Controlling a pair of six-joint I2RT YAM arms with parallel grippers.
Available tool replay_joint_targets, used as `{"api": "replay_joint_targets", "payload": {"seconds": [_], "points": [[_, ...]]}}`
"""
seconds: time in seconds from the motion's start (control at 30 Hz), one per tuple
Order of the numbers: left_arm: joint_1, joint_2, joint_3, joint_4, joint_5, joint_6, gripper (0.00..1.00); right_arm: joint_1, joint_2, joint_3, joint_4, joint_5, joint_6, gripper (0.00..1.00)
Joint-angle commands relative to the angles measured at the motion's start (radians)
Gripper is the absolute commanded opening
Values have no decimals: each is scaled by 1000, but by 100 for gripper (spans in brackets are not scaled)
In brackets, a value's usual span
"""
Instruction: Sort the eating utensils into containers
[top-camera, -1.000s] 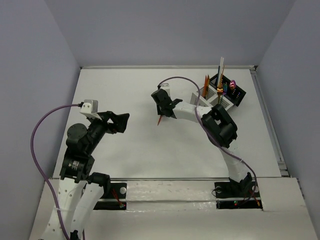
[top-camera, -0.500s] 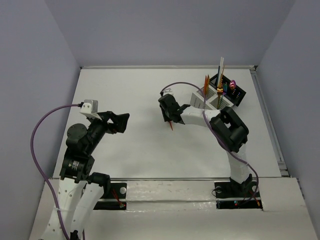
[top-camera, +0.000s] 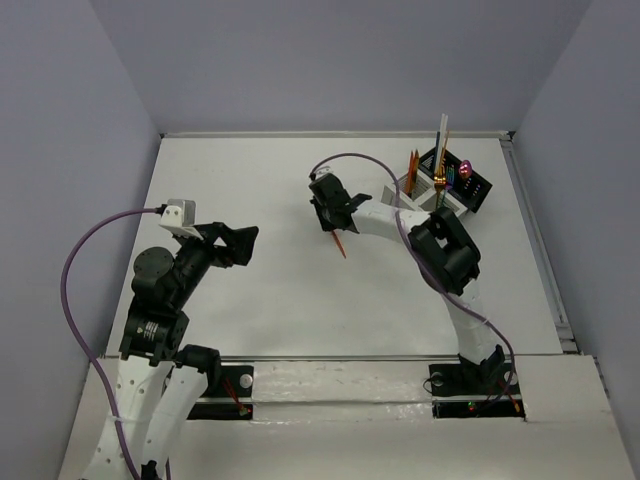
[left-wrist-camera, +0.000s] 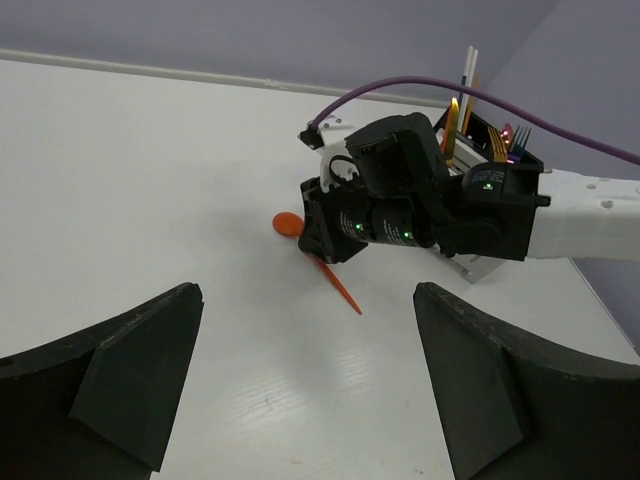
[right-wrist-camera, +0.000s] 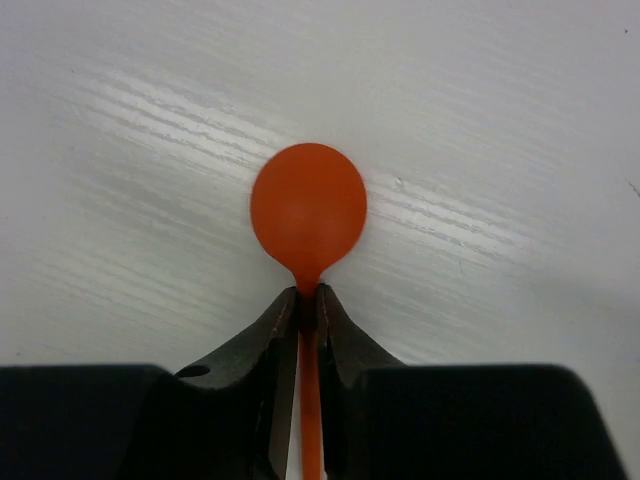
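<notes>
An orange round-bowled spoon (right-wrist-camera: 308, 205) lies low at the white table near its middle. My right gripper (right-wrist-camera: 308, 297) is shut on its neck just below the bowl. From above, the spoon's handle (top-camera: 340, 245) sticks out down and right from the right gripper (top-camera: 330, 208). The containers stand at the back right: a white slatted caddy (top-camera: 418, 196) joined to a black box (top-camera: 472, 187), holding upright orange (top-camera: 414, 164), gold (top-camera: 441, 165) and other utensils. My left gripper (top-camera: 243, 242) hovers open and empty at the left, far from the spoon (left-wrist-camera: 336, 284).
The table's raised back edge (top-camera: 330, 134) and right edge (top-camera: 540, 250) border the work area. A purple cable (top-camera: 360, 160) arcs over the right arm. The right arm's elbow (top-camera: 445, 250) sits to the right of the spoon.
The right gripper's jaws have closed onto the spoon's neck. The gripper turned near the table's middle, and the handle now points down-right instead of down-left. The left arm has not moved.
</notes>
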Motion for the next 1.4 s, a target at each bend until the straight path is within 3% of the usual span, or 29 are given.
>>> {"api": "replay_joint_targets", "payload": {"seconds": [0.0,0.17,0.23,0.37,0.53,0.63,0.83,0.93,1.17,1.37], "points": [[6,-8,19,59,10,10,99,-14,62,31,-93,-42,-8,7],[6,-8,19,57,12,10,99,-14,-103,-70,39,-42,3,7],[6,-8,19,57,13,12,99,-14,-269,-169,189,-16,9,7],[6,-10,21,56,11,12,99,-63,-547,-317,318,92,37,7],[6,-11,21,54,11,13,99,-236,-832,-501,510,254,66,7],[-3,-13,21,54,13,13,99,-388,-898,-530,573,282,87,7],[-12,-21,22,48,8,15,99,-616,-821,-484,668,330,51,7],[-12,-22,24,48,4,16,99,-656,-752,-463,733,319,-16,7],[-21,-18,25,47,2,18,99,-656,-607,-433,887,284,-217,7],[-21,-10,27,50,4,18,99,-656,-547,-459,924,250,-255,7]]}}
